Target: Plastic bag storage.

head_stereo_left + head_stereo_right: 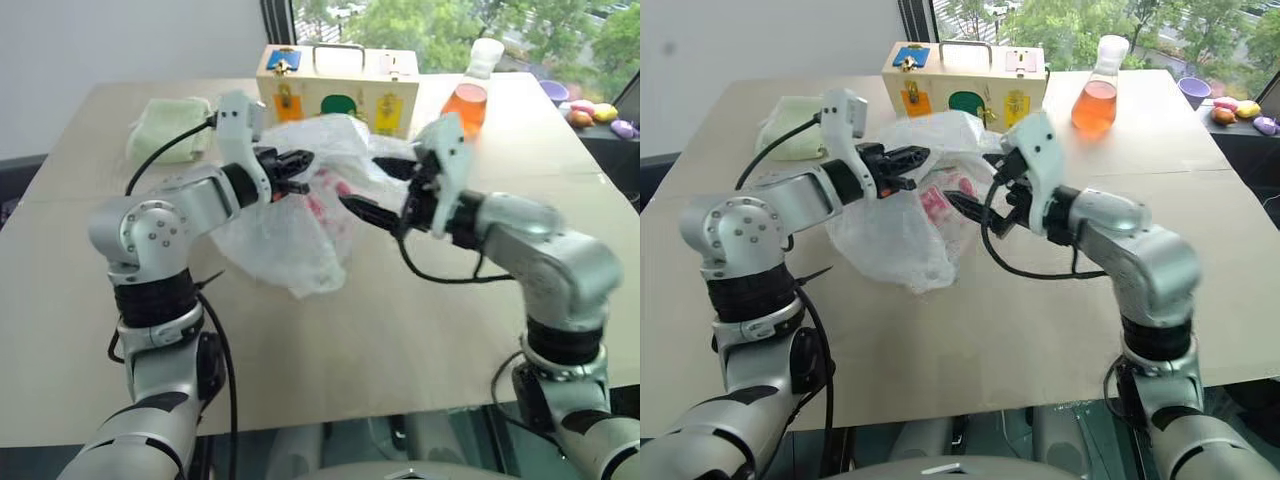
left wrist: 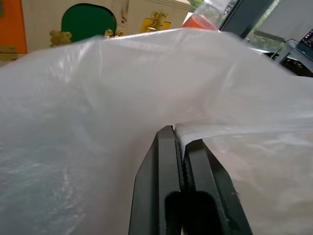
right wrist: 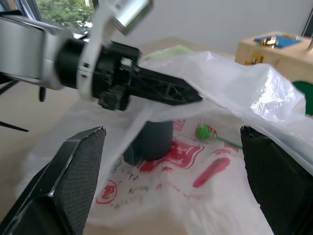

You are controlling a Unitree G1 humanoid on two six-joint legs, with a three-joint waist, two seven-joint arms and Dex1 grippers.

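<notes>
While the left pincer (image 1: pixel 908 158) clamps the plastic bag (image 1: pixel 902 238) (holding up its rim), the right pincer (image 1: pixel 975 185) gapes, released, ready to regrip.

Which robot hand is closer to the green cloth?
Left. The left hand pinches the plastic bag not far from the green cloth; the right hand is open beyond the bag, farther away.
</notes>
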